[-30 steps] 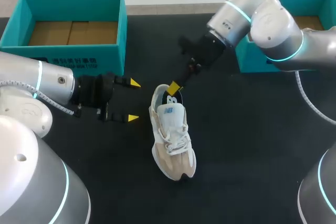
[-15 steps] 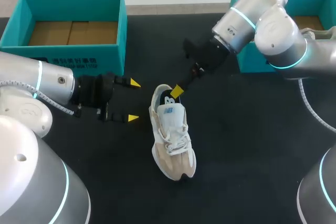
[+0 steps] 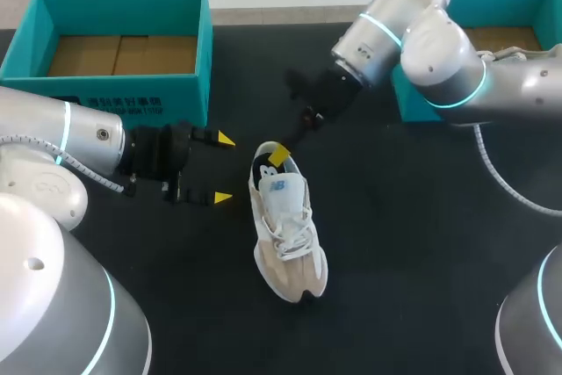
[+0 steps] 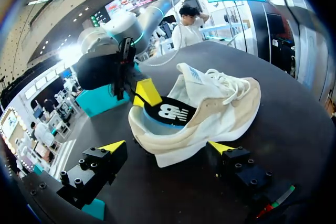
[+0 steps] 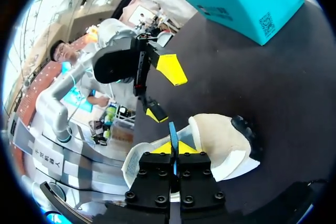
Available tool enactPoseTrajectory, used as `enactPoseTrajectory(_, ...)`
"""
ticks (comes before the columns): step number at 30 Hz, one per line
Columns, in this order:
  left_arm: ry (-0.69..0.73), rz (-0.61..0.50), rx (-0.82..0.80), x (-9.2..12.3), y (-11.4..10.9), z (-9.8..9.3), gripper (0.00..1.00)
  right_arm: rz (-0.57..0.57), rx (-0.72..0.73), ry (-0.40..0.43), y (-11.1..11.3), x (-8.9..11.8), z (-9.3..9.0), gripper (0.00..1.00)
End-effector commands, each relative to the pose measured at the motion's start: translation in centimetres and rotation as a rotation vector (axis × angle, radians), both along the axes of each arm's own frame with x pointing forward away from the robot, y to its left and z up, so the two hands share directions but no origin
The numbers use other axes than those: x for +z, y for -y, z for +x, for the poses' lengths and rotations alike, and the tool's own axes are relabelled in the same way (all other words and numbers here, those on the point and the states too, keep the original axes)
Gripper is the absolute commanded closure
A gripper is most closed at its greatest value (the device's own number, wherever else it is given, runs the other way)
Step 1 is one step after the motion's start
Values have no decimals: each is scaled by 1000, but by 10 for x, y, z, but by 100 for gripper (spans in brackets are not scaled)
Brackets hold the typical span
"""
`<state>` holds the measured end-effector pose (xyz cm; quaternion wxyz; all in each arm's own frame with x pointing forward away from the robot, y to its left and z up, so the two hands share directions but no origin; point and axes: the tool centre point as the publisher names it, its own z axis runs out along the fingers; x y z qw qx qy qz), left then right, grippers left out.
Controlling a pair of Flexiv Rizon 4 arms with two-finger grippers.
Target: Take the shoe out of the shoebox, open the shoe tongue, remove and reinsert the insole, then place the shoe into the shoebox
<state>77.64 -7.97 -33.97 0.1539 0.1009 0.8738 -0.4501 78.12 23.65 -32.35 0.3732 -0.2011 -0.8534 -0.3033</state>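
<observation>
The shoe lies out on the table. My right gripper is pinched tight on the insole at the heel, I judge to draw it out. My left gripper stands wide open and empty beside the heel, ready to steady it. Only the right wrist view shows the thin blue edge clamped between the tips; the head view hides it.

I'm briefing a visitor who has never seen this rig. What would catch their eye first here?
A pale sneaker lies mid-table, with the right hand pinching the dark insole at its heel opening. The left hand sits open beside the heel, with a teal shoebox behind it.
</observation>
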Motion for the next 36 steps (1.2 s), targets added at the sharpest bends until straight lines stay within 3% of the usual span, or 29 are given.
enactPoseTrajectory(1,-1,3,0,0,0,0,0,-3,13,-14,-6,-5,2,100)
enactPoseTrajectory(36,-1,3,0,0,0,0,0,-1,38,-3,-1,-4,10,100)
